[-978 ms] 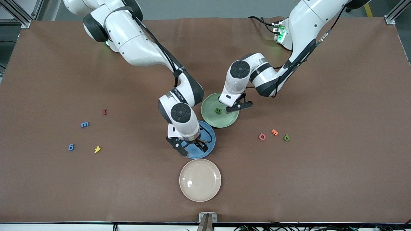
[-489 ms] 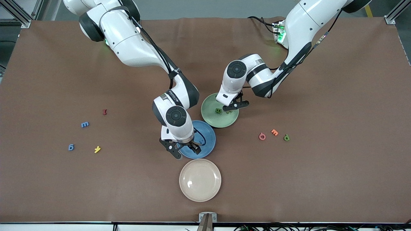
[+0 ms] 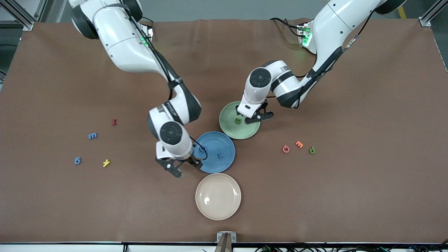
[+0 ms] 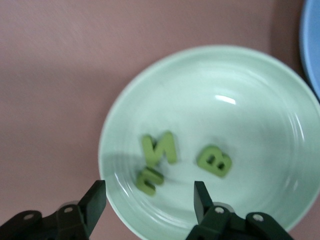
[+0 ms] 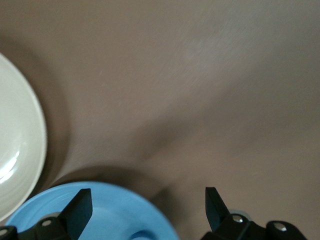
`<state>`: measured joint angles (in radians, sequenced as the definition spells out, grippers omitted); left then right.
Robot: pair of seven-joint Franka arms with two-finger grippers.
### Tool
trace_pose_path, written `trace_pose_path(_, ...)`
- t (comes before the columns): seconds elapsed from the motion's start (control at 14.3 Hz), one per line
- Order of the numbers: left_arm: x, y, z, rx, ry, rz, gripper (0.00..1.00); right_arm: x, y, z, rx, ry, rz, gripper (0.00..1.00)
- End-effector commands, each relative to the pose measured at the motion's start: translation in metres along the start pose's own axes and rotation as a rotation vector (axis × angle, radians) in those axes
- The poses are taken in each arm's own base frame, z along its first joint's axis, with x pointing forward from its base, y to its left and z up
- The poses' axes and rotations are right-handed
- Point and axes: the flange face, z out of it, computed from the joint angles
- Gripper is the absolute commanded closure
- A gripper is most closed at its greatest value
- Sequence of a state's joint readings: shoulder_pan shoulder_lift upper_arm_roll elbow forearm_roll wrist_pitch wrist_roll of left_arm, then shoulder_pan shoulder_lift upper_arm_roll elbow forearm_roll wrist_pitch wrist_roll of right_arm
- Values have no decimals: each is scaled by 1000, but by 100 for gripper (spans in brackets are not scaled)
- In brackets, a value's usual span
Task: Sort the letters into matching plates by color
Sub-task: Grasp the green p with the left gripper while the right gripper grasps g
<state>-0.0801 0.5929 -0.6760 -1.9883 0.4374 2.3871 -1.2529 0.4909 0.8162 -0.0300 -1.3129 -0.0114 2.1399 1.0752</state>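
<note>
Left gripper (image 4: 150, 200) open over green plate (image 4: 260, 90); three green letters (image 4: 157, 160) lie under it. Right gripper (image 3: 184, 167) open, empty, at blue plate (image 3: 227, 161) edge; blue letter (image 3: 219, 155) hard to read.

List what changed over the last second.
Right pincer, open, slid off the blue plate toward the right arm's end of the table. Left pincer opened over the green plate, which holds three green letters. Loose letters and plates stayed put.
</note>
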Motion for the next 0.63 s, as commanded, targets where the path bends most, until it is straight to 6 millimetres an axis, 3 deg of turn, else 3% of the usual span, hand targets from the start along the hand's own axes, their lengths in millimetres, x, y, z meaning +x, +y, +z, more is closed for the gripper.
trace_pose_path(0.0, 41, -35, -17, 6, 36, 32, 21, 29, 75, -37, -20, -29, -112, 0)
trace_pose_path(0.14, 68, -60, -26, 9, 49, 61, 21, 53, 126, -48, -34, -46, -184, 0)
trace_pose_path(0.28, 97, -88, -33, 7, 59, 91, 21, 70, 164, -57, -38, -56, -238, 0)
trace_pose_path(0.56, 140, -136, -35, 5, 57, 154, 21, 119, 238, -52, -37, -64, -349, 0)
